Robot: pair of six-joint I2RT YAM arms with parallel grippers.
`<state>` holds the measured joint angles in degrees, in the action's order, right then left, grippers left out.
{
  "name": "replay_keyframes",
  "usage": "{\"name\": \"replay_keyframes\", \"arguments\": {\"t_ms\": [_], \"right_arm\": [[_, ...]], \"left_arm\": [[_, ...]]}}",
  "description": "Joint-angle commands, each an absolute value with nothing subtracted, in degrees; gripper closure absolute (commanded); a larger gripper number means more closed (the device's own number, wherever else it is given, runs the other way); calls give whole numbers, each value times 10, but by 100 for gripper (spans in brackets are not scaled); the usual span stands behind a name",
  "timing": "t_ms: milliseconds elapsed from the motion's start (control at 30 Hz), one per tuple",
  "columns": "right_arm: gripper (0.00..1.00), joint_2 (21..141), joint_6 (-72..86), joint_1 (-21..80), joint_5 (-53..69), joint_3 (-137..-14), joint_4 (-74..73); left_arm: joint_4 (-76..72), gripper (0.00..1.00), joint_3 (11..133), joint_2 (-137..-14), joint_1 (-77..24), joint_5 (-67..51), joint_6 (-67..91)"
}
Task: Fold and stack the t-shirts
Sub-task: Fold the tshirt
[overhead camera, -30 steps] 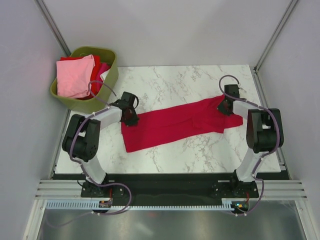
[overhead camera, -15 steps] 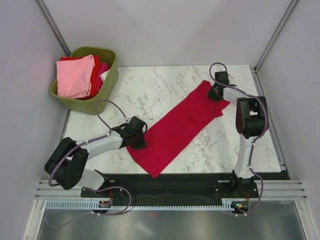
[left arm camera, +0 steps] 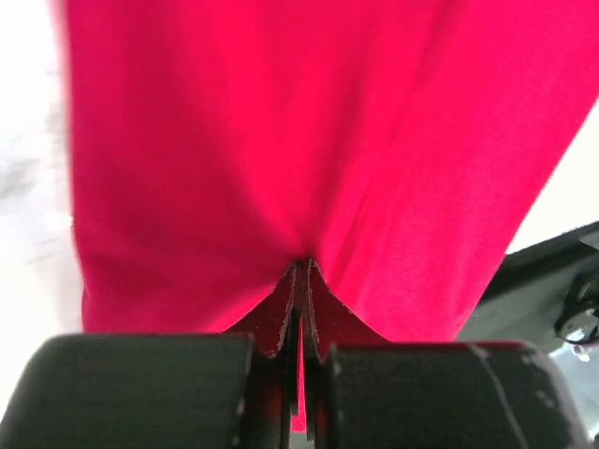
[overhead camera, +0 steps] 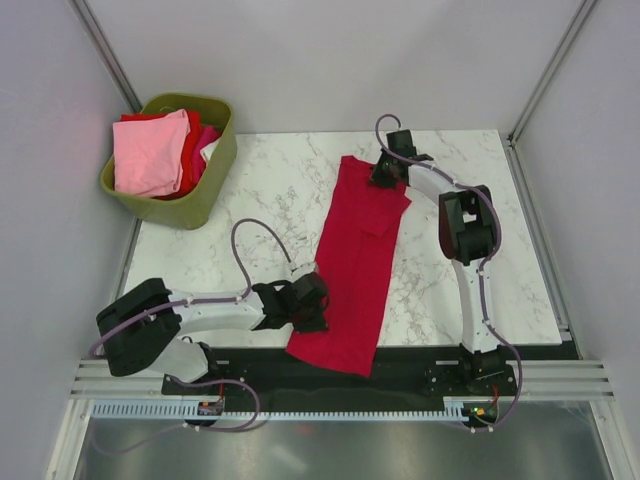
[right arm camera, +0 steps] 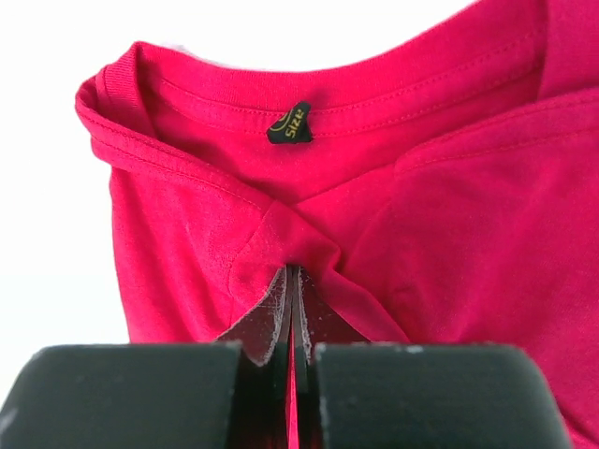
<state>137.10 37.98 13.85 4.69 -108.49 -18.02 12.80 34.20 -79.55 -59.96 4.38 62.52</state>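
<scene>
One olive-green basket [overhead camera: 192, 208] stands off the far left corner of the marble surface [overhead camera: 460, 290]. It holds a light pink shirt [overhead camera: 148, 150] on top, with red cloth [overhead camera: 191, 152], a strip of magenta cloth [overhead camera: 208, 136] and a whitish cloth showing beside it: four colours counted; how many garments lie beneath cannot be told.

One crimson t-shirt [overhead camera: 355, 255] lies outside the basket, stretched lengthwise from the far middle of the surface to its near edge, where the hem overhangs. Its dark neck label [right arm camera: 289, 123] is at the far end.

The left fingers [left arm camera: 299, 281] are pressed together, pinching the crimson t-shirt near its hem, in from the side edges. The right fingers [right arm camera: 292, 281] are pressed together, pinching the cloth just below the collar.
</scene>
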Motion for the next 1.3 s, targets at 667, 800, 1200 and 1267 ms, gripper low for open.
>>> {"name": "replay_keyframes", "arguments": {"t_ms": [667, 800, 1200, 1267], "right_arm": [[59, 1125, 270, 121, 123, -907, -190], [57, 1091, 267, 98, 118, -828, -172], [50, 1106, 278, 69, 122, -759, -137], [50, 1127, 283, 68, 125, -772, -135]], "left_arm": [[180, 63, 401, -622, -586, 115, 512], [181, 56, 371, -591, -559, 98, 510], [180, 51, 308, -550, -503, 58, 510], [181, 51, 301, -548, -498, 55, 510]]}}
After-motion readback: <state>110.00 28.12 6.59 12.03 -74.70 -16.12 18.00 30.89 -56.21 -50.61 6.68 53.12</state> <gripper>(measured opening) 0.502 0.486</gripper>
